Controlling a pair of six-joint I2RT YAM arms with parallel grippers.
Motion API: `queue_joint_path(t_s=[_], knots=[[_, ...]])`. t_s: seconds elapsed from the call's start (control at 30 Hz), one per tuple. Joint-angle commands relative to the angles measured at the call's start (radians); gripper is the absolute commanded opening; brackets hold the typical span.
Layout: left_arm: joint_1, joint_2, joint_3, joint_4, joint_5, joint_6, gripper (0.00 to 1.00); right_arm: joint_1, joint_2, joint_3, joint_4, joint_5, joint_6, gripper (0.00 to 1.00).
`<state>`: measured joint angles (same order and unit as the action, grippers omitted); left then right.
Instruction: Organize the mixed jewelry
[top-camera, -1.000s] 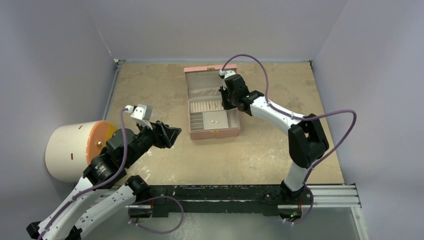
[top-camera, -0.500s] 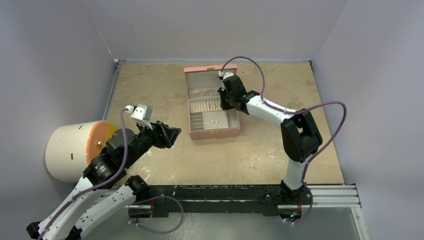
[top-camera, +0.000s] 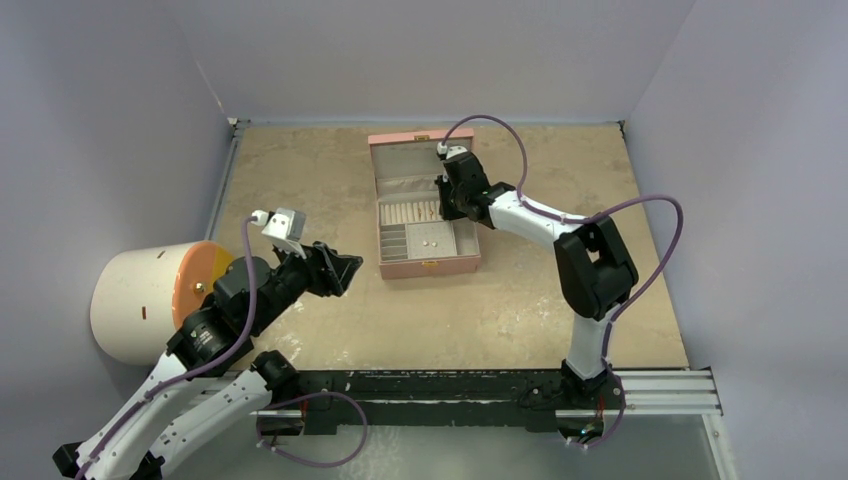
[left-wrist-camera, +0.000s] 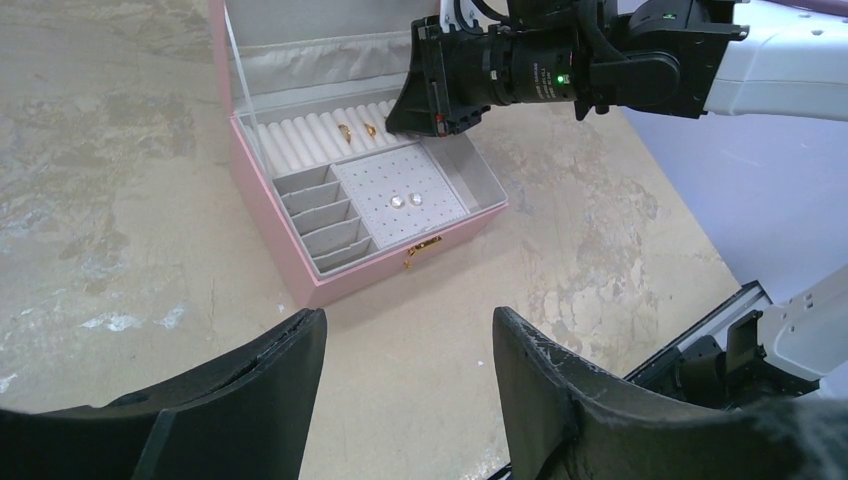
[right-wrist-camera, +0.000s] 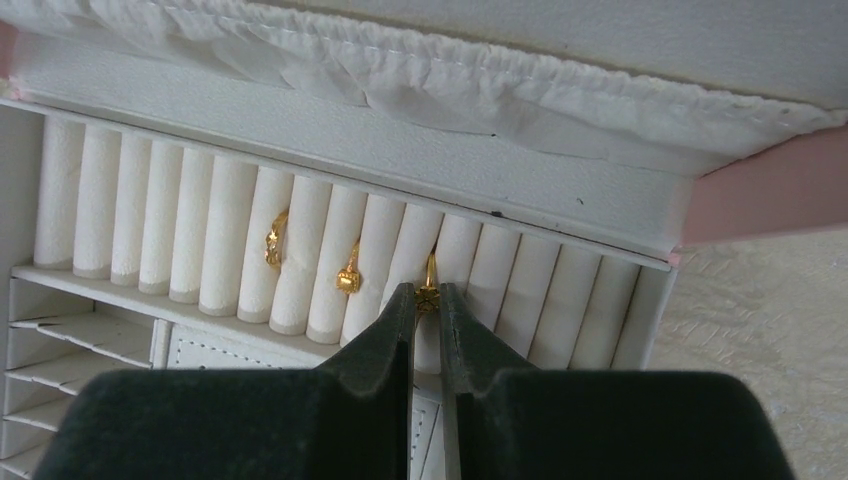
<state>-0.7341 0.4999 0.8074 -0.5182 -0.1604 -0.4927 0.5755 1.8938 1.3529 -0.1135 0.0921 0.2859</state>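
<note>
The right hand (right-wrist-camera: 427, 301) is pinching a small thin gold ring (right-wrist-camera: 431, 272); it should be sliding it gently, straight down between two white soft rolls (right-wrist-camera: 230, 240).

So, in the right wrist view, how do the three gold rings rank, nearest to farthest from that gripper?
1. Right-hand ring, pinched at the tips of the right gripper.
2. Middle ring, just to its left.
3. Left-hand ring, farthest left.
</note>
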Motion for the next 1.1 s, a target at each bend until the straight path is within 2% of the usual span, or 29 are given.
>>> queue_joint_path(t_s=[0.0,0.1,0.27,0.4,0.6,1.07], knots=[[0.005,0.013,0.012,0.020,-0.005,0.019,0.62,-0.005,0.040,-0.004,0.010,0.019,0.022,0.00],[0.004,0.017,0.012,0.019,-0.005,0.019,0.62,-0.005,0.041,-0.012,0.012,0.031,0.027,0.00],[0.006,0.015,0.011,0.020,-0.005,0.019,0.62,-0.005,0.004,-0.012,0.010,0.029,0.036,0.25],[0.005,0.010,0.011,0.021,-0.005,0.019,0.62,-0.005,-0.029,0.005,-0.006,0.025,0.036,0.32],[0.005,0.009,0.011,0.021,-0.002,0.017,0.62,-0.005,-0.086,0.013,-0.003,0.012,0.048,0.36],[0.007,0.011,0.010,0.022,-0.005,0.013,0.62,-0.005,-0.237,-0.044,0.025,-0.017,0.070,0.34]])
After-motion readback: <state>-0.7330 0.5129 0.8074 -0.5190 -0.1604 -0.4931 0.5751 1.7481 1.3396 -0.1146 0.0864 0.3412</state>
